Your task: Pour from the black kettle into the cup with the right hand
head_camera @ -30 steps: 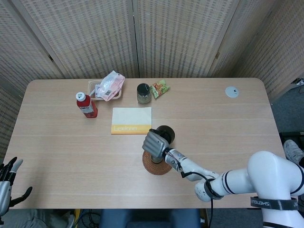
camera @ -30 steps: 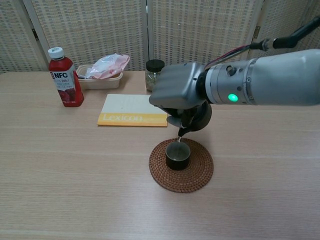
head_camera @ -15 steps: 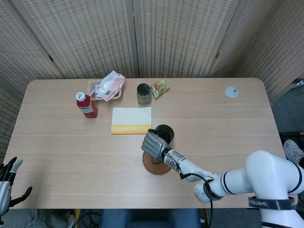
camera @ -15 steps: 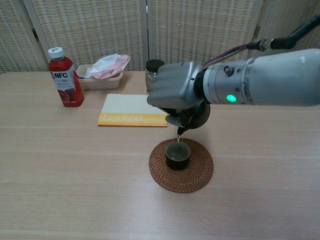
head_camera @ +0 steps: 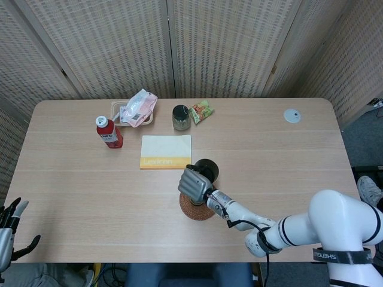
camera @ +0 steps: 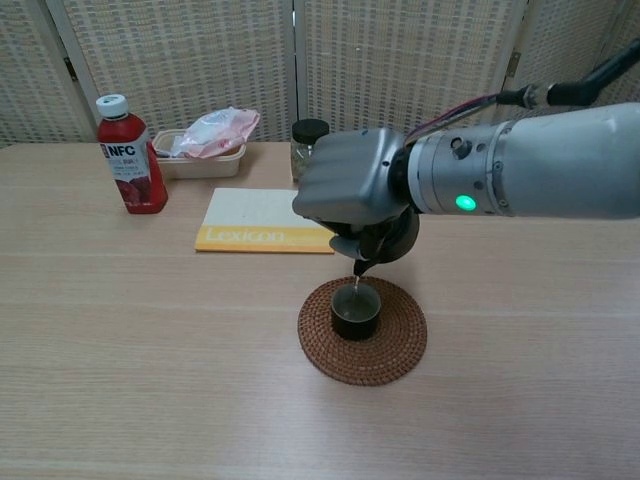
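Head view: wooden table before woven screens.

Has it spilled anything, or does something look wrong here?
Nothing stands out. The right hand tips the black kettle over the cup on its woven mat, and no spill shows.

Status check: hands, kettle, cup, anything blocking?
Right hand grips black kettle, tilted, spout over cup on woven coaster. Left hand open, over table's front left corner. Nothing blocking.
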